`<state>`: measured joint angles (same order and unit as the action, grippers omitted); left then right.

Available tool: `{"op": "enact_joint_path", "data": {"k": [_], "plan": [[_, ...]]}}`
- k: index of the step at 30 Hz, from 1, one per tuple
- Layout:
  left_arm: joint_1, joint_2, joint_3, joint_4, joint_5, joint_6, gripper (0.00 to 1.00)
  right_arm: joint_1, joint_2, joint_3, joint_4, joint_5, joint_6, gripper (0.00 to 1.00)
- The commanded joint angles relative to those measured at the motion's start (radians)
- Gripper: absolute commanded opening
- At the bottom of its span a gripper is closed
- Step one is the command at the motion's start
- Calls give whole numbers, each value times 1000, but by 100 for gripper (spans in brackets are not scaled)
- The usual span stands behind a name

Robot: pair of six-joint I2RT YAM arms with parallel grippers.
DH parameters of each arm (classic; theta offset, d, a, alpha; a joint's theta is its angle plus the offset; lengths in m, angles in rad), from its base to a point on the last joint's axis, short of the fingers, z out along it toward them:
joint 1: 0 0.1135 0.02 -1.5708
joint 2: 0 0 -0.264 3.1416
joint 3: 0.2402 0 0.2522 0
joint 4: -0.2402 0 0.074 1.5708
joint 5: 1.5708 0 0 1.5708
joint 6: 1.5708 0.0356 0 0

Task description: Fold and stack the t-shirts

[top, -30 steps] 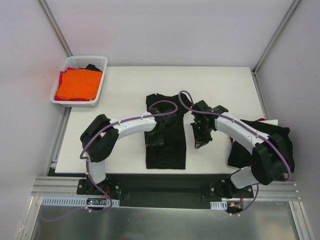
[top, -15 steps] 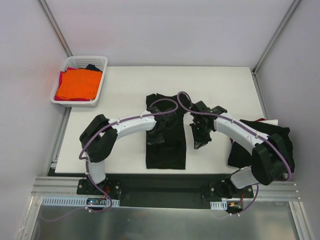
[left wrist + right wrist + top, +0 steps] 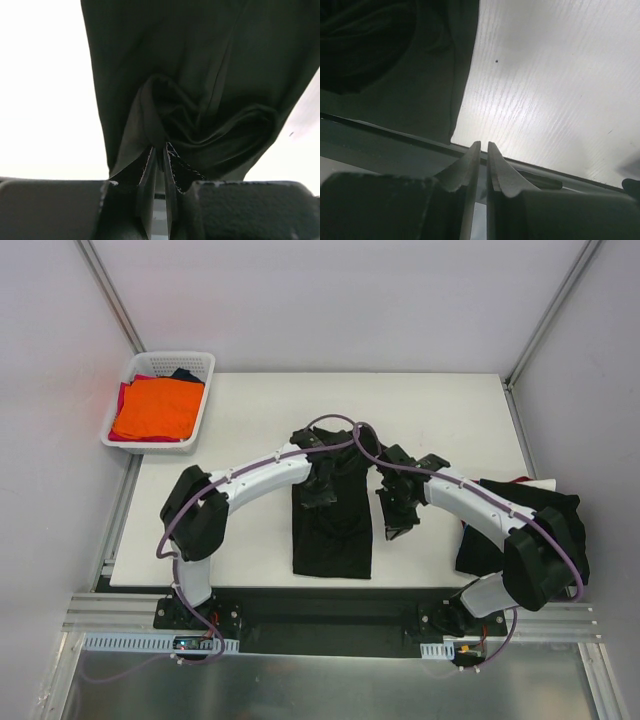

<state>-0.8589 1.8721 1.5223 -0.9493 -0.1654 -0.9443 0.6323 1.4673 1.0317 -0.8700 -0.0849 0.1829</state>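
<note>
A black t-shirt [image 3: 335, 540] lies lengthwise on the white table [image 3: 440, 410], partly folded, its far end bunched up. My left gripper [image 3: 322, 483] is over the shirt's middle, shut on a pinch of the cloth. In the left wrist view the black t-shirt [image 3: 200, 75] rises in a puckered fold into the left gripper [image 3: 160, 146]. My right gripper [image 3: 393, 523] hovers just right of the shirt's right edge, shut and holding nothing. In the right wrist view the right gripper [image 3: 483, 144] is over bare table, with the shirt's edge [image 3: 385, 60] to its left.
A white lattice basket [image 3: 205, 370] stands off the table's far left corner with a folded orange shirt [image 3: 155, 408] on top. A heap of dark shirts [image 3: 530, 525] lies at the table's right edge under the right arm.
The left gripper has shut on the shirt's middle and moved it toward the far side, bunching the cloth. The right gripper has stayed in place.
</note>
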Motion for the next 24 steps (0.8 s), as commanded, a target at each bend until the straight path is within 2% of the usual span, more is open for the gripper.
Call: {"op": "enact_joint_path", "data": {"k": [1, 5, 11, 15, 16, 18, 19, 20, 23, 24], "plan": [[47, 56, 76, -39, -29, 48, 11, 20, -2, 11, -26, 25, 30, 14], [92, 140, 105, -36, -17, 76, 13, 29, -4, 8, -35, 33, 44, 14], [104, 183, 104, -19, -23, 108, 20, 46, 48, 21, 11, 11, 67, 14], [112, 193, 82, -8, -20, 124, 38, 78, 125, 59, 32, 7, 75, 14], [110, 191, 75, -5, -20, 127, 53, 84, 134, 65, 34, 7, 76, 14], [115, 194, 68, -2, -22, 131, 69, 95, 149, 82, 43, 4, 82, 14], [115, 194, 64, 0, -22, 131, 81, 99, 162, 83, 46, -2, 85, 14], [116, 191, 62, 0, -22, 131, 88, 99, 166, 87, 49, -6, 89, 14], [116, 173, 64, -2, -34, 131, 99, 99, 165, 93, 58, -7, 92, 18], [119, 162, 67, -5, -40, 128, 99, 96, 159, 99, 57, -6, 86, 20]]}}
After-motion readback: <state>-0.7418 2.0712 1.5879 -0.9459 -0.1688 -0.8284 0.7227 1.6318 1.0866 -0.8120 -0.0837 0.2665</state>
